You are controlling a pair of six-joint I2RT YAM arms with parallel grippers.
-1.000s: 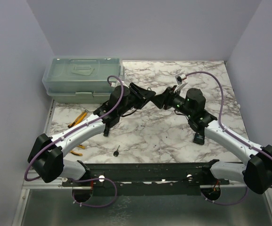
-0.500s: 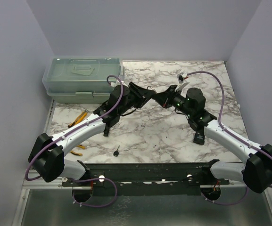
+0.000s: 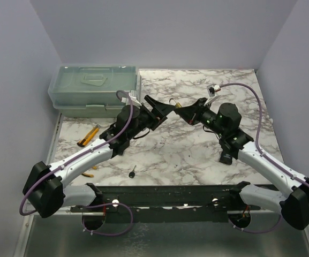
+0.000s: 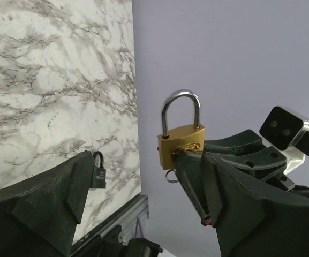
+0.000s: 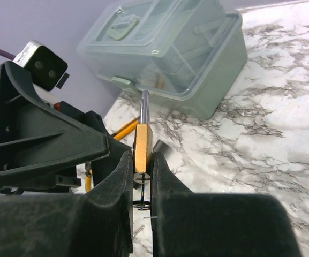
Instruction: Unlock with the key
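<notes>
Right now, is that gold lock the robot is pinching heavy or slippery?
The gold lock looks like solid brass with a steel loop, so it is probably heavy for its size and stiff. Its smooth sides may be slippery, and the right gripper pinches only its lower part, so it could twist. Its flat body likely wouldn't roll.

My left arm [image 3: 84, 155] swung outward, its elbow dropping left and lower in the top view. My right arm [image 3: 261, 160] stretched flatter, its wrist sliding to the right. The spot where my left jaws and right jaws met stayed about where it was, and the padlock [image 4: 181, 143] came into sight there.
</notes>
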